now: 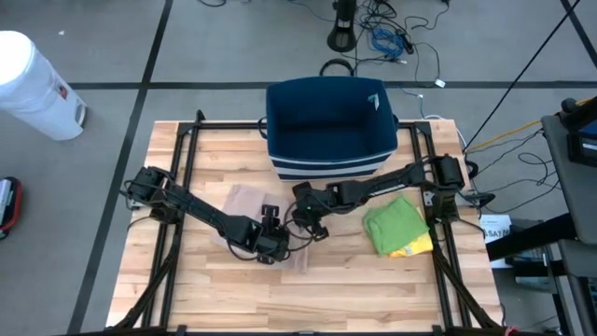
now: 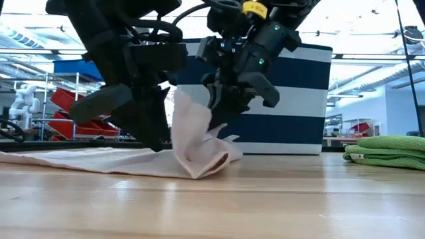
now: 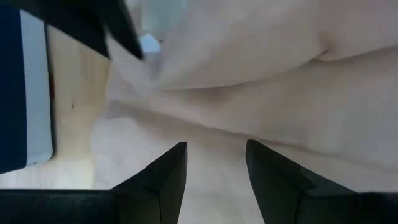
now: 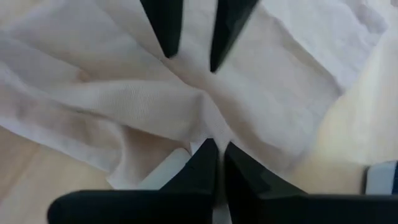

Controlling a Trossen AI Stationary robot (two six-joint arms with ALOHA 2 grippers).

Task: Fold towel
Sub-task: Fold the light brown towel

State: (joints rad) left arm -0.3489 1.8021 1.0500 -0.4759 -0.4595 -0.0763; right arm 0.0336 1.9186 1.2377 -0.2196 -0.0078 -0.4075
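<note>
so right now your pale pinkish-beige cloth towel (image 1: 244,207) is lying on the light wooden slatted desk (image 1: 308,299), just in front of the navy blue fabric bin with white stripes (image 1: 331,126), and one end of it is bunched up and pulled off the surface.

your right end effector (image 4: 216,149) is clenched on a fold of the towel. in the right wrist view the fingers are pinched together with cloth gathered right at the tips, and the low view shows that part of the towel standing up in a peak while the rest lies flat. my guess is it's lifted like that so the edge can be carried over the flat half.

your left end effector (image 3: 214,163) is released, jaws apart, sitting low right over the towel and close beside the other one. it isn't holding anything that i can see. i'd say it's there either to pin the flat part or to take a second corner, so the cloth doesn't drag along when the right arm moves.

off near the right side of the desk there's a folded bright green cloth (image 1: 395,225) lying on something yellow (image 1: 417,247), well apart from the action.

honestly the fold looks barely started, most of the towel is still spread out.
</note>
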